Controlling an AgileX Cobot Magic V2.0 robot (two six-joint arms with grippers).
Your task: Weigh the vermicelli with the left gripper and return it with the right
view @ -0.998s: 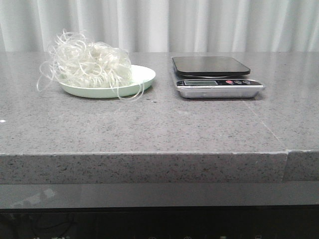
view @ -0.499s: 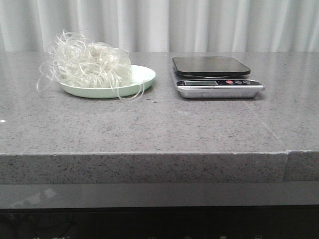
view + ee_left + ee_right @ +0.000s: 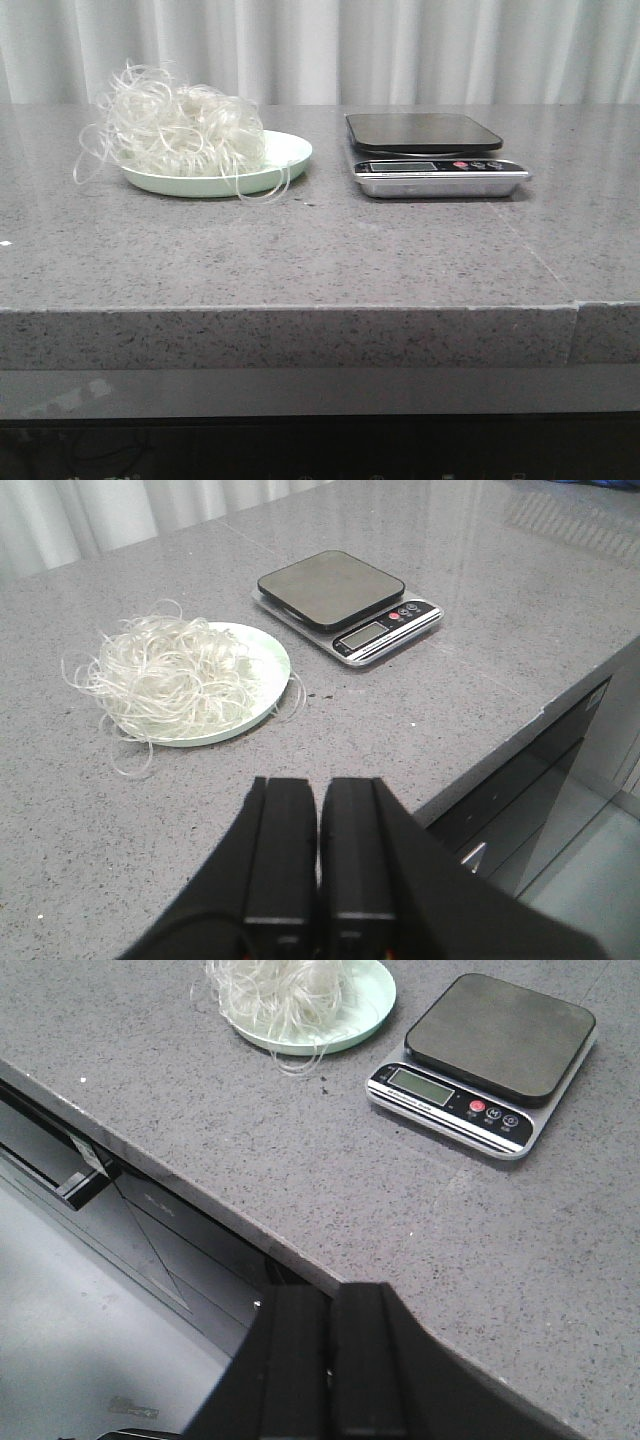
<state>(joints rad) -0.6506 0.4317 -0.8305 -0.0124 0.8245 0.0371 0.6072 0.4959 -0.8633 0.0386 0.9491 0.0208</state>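
Both grippers, left gripper (image 3: 318, 810) and right gripper (image 3: 330, 1325), closed, empty; vermicelli (image 3: 178, 128) cropped in right wrist view.

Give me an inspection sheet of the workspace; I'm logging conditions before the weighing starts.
Surface: grey speckled stone counter, small dark specks near the plate.
Job's things: vermicelli heaped on the pale green plate, strands trailing over its rim; scale beside it, platform bare.
Clutter: nothing seen.
Grippers: left gripper shut, empty, back from the plate; right gripper shut, empty, by the counter's front edge.
Cables: nothing seen.
Surroundings: white curtain behind; dark cabinet fronts below.
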